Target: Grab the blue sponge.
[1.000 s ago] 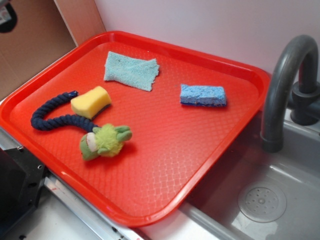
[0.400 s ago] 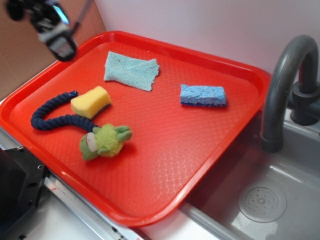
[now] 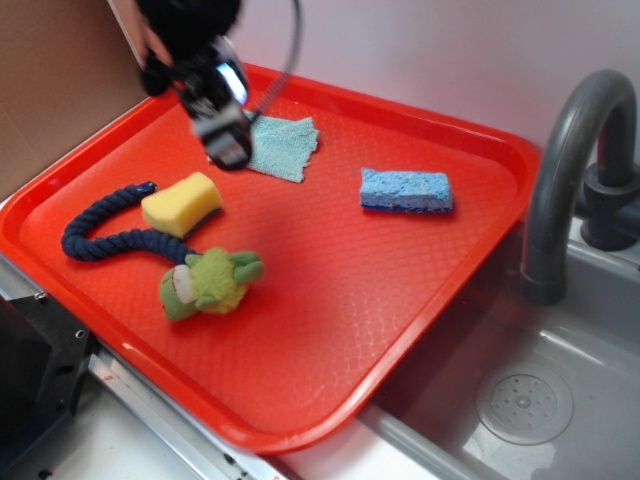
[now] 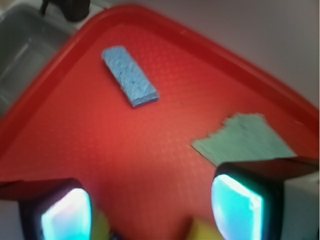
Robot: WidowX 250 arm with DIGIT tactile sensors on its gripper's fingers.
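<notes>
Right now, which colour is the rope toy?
Dark navy blue rope toy, seen best in the exterior view.

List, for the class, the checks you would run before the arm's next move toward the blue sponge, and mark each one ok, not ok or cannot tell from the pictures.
1. Gripper open: ok, its fingers stand wide apart in the wrist view.
2. Gripper empty: ok, nothing sits between the fingers.
3. Blue sponge free to grasp: ok, it lies alone on the red tray, nothing touching it.
4. Gripper above the sponge: not ok, it hangs over the teal cloth, well to the side of the sponge.
5. Fingers lined up with the sponge's narrow sides: cannot tell, both views are blurred by motion.
6. Path clear: ok, only bare tray lies between the cloth and the sponge.
</notes>
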